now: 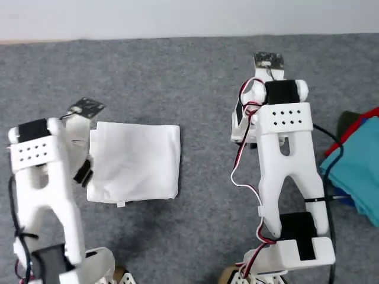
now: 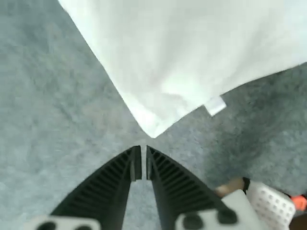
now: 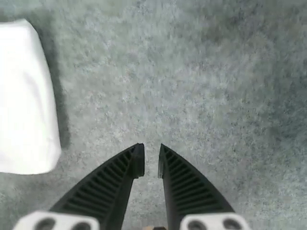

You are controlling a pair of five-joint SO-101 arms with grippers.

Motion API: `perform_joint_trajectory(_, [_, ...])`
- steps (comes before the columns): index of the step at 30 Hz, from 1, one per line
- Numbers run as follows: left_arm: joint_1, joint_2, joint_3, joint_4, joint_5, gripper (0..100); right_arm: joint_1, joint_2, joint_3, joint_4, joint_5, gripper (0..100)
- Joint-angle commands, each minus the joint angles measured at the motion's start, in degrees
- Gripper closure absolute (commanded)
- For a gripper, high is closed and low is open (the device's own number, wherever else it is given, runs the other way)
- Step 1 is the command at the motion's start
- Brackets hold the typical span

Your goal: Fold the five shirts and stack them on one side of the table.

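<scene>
1. High view, stock: white shirt [image 1: 135,163] lies as a flat, squared rectangle on the left part of the grey desk [image 1: 177,77]. A heap of coloured shirts [image 1: 355,171] sits at the right edge, well apart from it. The frame cuts the heap, so I cannot tell how many it holds.
2. Left arm [image 1: 41,177]: stands just beside the white shirt's left edge. In the left wrist view the left jaws are clenched on nothing, tips near the shirt's corner [image 2: 153,129] but not touching; a small label [image 2: 216,105] pokes out from the hem.
3. Right arm [image 1: 287,148]: stands between the white shirt and the heap. The right jaws are parted by a narrow gap and empty, over bare desk.
4. Step in hand, as judged: the white shirt looks folded and set down; the others are not yet begun.
5. Next move, as judged: the right arm should draw one garment off the heap and spread it flat, without dragging its neighbours.
</scene>
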Motion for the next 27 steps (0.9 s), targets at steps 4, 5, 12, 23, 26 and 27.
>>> perform_joint_trajectory(4, [6.77, -2.11, 2.33, -2.37, 3.87, 97, -0.22, -2.59, 2.73, 1.89, 0.00, 93.5])
perform_joint_trajectory(5, [6.86, -0.97, 3.56, -4.31, 3.96, 97, -0.22, -2.59, 2.90, 1.89, 0.00, 93.5])
perform_joint_trajectory(12, [3.25, 10.81, 9.54, -13.54, 3.78, 97, -0.13, -2.95, 2.90, 1.89, 0.00, 93.5])
perform_joint_trajectory(23, [0.70, 13.71, -0.40, -6.15, 3.60, 97, -1.45, -3.03, 2.73, 1.98, 0.00, 93.5])
perform_joint_trajectory(26, [0.44, 10.99, -7.08, -1.76, 3.69, 97, -5.67, -2.95, 2.99, 2.07, 0.00, 93.5])
perform_joint_trajectory(27, [0.35, 9.05, -9.19, -0.62, 3.78, 97, -7.52, -2.95, 3.25, 2.07, 0.00, 93.5])
